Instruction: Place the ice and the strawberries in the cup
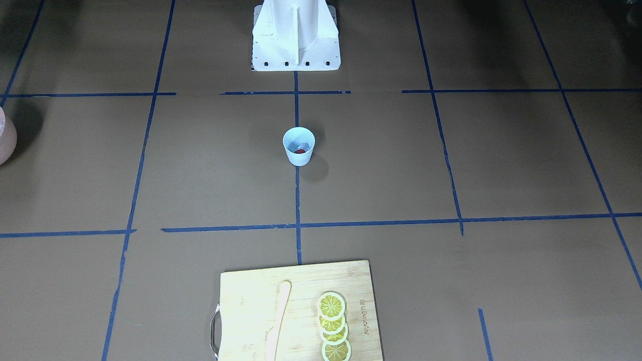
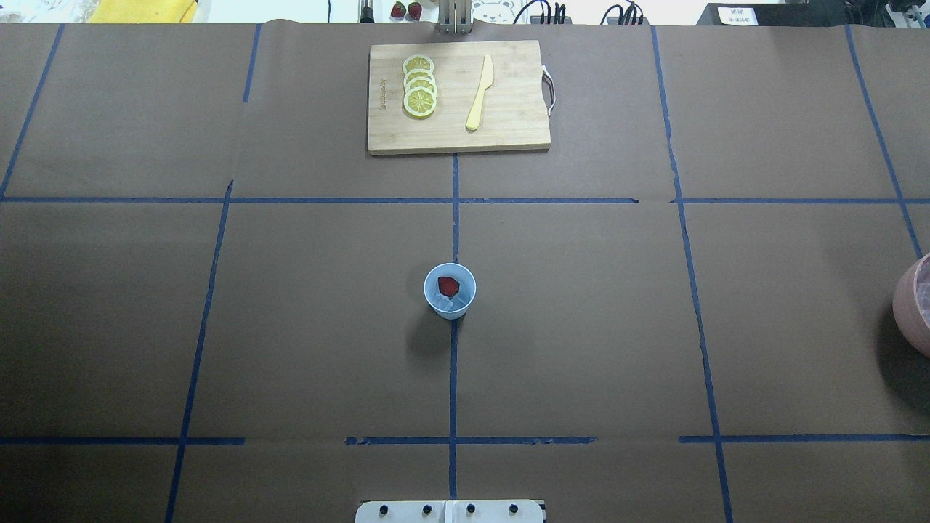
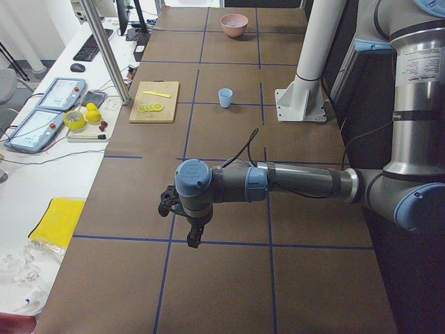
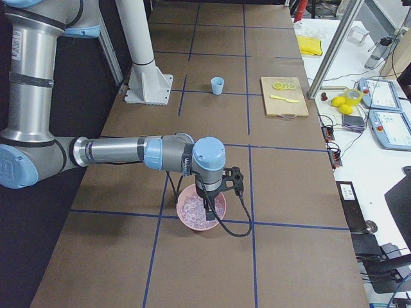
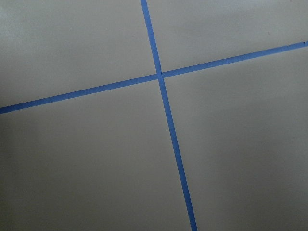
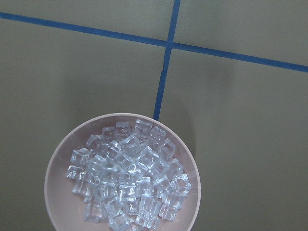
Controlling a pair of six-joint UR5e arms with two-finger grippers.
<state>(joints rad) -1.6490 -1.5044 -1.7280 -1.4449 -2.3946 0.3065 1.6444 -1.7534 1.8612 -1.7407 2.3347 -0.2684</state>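
Writing: the only mark on the table (image 2: 785,327) is a burned-in brand along one short edge of the cutting board (image 2: 508,131), too small to read in any view. White labels (image 2: 734,13) beyond the table's far edge also carry print I cannot read.

Cup (image 2: 450,290): upright on a line of blue tape (image 2: 454,378), straight out from the robot's base. Strawberry (image 2: 448,285) lies inside it, on pale cubes at the bottom.

Cutting board: beyond the cup, away from the robot. On it are four overlapping lemon slices (image 2: 420,91) and a pale knife (image 2: 479,93) beside them, not touching.

Pink bowl (image 6: 57,163): well apart from the cup, on the robot's right, heaped with ice (image 6: 127,178).

Left arm: forearm stretched level and high over the table, well apart from the cup on the robot's left. The wrist is bent so that the left gripper (image 3: 191,236) points straight down over a tape crossing. Fingers apart or together: cannot tell.

Right arm: same pose, forearm level. Right gripper (image 4: 209,215) points down directly above the pink bowl, well above the ice. Fingers are outside the wrist view, so I cannot tell their state.
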